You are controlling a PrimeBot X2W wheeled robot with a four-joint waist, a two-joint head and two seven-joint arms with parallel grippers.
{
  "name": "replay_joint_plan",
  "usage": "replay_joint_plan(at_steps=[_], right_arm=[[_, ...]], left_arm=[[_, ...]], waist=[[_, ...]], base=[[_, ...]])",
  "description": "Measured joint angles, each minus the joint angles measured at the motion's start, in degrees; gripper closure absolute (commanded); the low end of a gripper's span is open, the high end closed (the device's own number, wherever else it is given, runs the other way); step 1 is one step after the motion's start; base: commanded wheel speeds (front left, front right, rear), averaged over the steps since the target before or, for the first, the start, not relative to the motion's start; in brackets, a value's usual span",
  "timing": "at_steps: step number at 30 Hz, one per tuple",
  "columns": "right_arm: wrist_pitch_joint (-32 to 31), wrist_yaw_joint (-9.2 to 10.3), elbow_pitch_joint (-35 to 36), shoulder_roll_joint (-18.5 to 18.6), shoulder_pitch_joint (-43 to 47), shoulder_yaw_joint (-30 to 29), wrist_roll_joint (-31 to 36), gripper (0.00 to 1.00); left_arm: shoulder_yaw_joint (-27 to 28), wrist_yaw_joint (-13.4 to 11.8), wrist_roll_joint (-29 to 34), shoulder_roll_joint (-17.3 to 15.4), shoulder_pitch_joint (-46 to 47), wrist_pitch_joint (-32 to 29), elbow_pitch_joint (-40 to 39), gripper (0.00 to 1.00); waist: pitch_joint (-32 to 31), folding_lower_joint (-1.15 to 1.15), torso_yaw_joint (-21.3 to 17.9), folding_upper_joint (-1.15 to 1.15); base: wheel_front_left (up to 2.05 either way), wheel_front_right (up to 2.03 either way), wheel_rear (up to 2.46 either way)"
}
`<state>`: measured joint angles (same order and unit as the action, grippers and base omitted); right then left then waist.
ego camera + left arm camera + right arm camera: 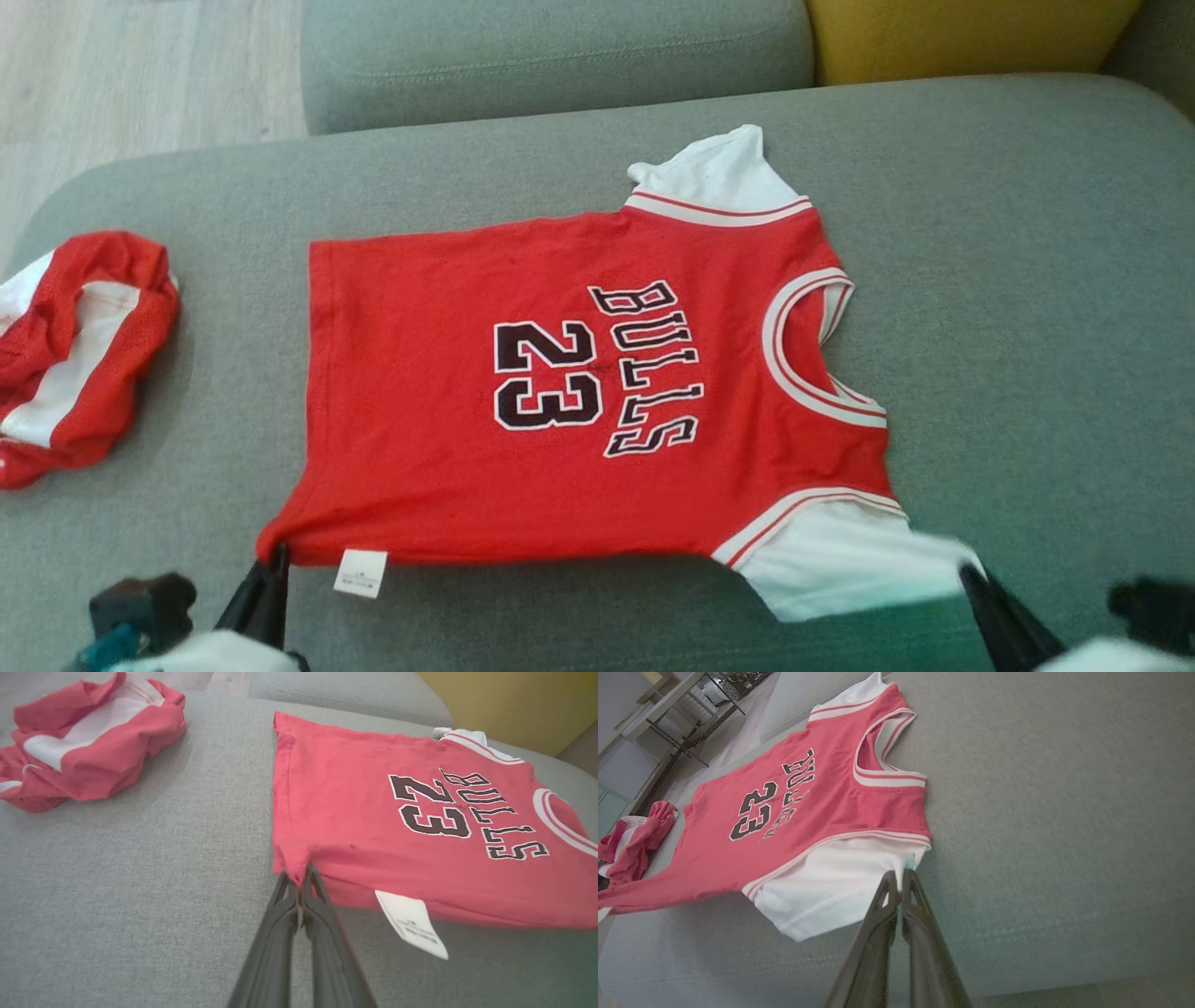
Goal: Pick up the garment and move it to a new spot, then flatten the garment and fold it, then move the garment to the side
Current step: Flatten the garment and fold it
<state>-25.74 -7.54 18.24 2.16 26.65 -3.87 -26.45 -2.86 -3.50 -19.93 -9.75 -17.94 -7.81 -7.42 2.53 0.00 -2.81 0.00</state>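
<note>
my left gripper (pixel 271 565) has its two fingers pressed together on the hem corner of the jersey (pixel 560 373), at about 7 o'clock in the head view. in the left wrist view the red cloth puckers right at the tips. my right gripper (pixel 973 581), at about 5 o'clock, is likewise pressed together, pinching the edge of the white sleeve (pixel 840 551) nearest me. so i hold both ends of the near side seam. that edge looks slightly raised off the grey cushion (pixel 1027 280), and the care label (pixel 360 572) hangs from it just beside my left fingers.

outward from my hands, the jersey lies face up and mostly flat in the middle of the cushion. its long axis runs across me, with the hem at 9 o'clock and the neck opening at 3 o'clock. the far side seam and the other white sleeve lie toward 12 o'clock, well apart from both grippers.

i judge the next move turns on this: the garment stretches away from my hands toward 12 o'clock, with neither arm nearer. a fold would carry the near edge straight over to the far one, and both hands must travel together or the seam skews. a crumpled red-and-white garment (pixel 75 345) sits well apart at 9 o'clock.
</note>
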Motion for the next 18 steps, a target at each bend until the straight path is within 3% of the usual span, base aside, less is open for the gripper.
replay_joint_plan(at_steps=[11,18], right_arm=[[-0.66,0.00,-13.90,0.45,-20.35,2.34,0.13,1.00],[3.55,0.00,-25.51,2.94,-32.89,4.43,-1.46,1.00]], left_arm=[[-0.27,3.32,-6.44,-1.01,12.27,-7.45,6.64,1.00],[-0.20,5.09,-8.78,-1.70,18.24,-9.56,11.77,1.00]], waist=[[3.69,0.00,1.12,0.00],[6.86,0.00,1.03,0.00]], base=[[0.00,0.00,0.00],[0.00,0.00,0.00]])
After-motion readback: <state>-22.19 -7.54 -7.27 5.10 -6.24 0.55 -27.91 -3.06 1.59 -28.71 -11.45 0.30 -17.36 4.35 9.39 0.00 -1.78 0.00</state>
